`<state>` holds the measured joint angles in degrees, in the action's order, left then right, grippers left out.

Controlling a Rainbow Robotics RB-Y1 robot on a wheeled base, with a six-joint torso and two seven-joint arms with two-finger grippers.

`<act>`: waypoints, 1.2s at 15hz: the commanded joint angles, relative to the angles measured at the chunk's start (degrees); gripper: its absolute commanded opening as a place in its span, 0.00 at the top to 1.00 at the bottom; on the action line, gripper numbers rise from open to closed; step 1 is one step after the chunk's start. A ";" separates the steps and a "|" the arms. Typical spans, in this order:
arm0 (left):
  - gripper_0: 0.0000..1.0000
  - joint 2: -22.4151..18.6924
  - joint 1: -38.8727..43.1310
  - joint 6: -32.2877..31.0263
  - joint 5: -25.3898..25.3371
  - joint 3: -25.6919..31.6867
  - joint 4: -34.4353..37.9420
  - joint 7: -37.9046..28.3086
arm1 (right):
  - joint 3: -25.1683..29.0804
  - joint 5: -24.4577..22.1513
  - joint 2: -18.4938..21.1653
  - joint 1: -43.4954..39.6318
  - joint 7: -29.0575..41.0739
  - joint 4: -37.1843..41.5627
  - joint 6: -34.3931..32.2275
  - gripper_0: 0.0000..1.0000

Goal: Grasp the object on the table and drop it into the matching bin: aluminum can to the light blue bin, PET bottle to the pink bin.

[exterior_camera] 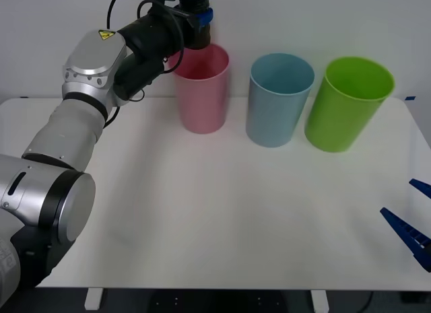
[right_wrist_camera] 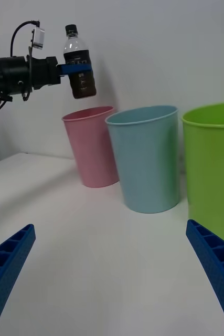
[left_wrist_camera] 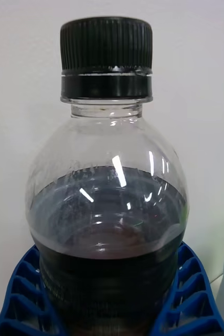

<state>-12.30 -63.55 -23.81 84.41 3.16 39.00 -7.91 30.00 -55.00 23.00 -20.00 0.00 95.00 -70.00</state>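
The left gripper [right_wrist_camera: 76,69], its blue ribbed fingers [left_wrist_camera: 25,294] closed around the body of a small clear plastic PET bottle [right_wrist_camera: 79,63] with a black screw cap and a dark label, holds that bottle upright in the air above the tall pink plastic round bin [exterior_camera: 202,89]. From the right wrist view the bottle hangs clear of the bin's rim, with open space between its base and the pink opening, and it sits roughly over the bin's near-left portion (whether it is centred over the mouth cannot be told). The left wrist view shows the bottle pressed between the two finger pads at its lower half, dark liquid filling it to just below the shoulder, cap uppermost. The left arm [exterior_camera: 81,118] reaches forward across the far left part of the wide white flat table [exterior_camera: 215,219]. Just beside the pink bin stands the tall pale blue plastic round bin [exterior_camera: 277,99], and next to that a lime green plastic round bin [exterior_camera: 345,103]; all three stand upright in a row at the far side of the table, close together but apart. The right gripper [right_wrist_camera: 112,273] hovers in the air near the table's right edge, its blue fingers [exterior_camera: 407,232] spread wide and holding nothing.
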 commanded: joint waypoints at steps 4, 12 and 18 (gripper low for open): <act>0.00 0.00 0.09 0.08 -0.92 0.09 -0.06 -0.18 | 0.00 0.00 0.00 0.00 0.00 0.00 0.00 0.00; 0.00 -1.49 1.67 -2.73 -5.93 0.09 0.47 0.18 | 0.00 0.00 0.00 0.00 0.00 0.00 0.00 0.00; 0.00 -3.08 13.89 -4.67 -11.91 -0.08 15.50 0.26 | 0.00 0.00 0.00 0.00 0.00 0.00 0.00 0.00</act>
<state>-15.20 -51.19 -28.27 72.93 3.08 52.65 -7.63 30.00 -55.00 23.00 -20.00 0.00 95.00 -70.00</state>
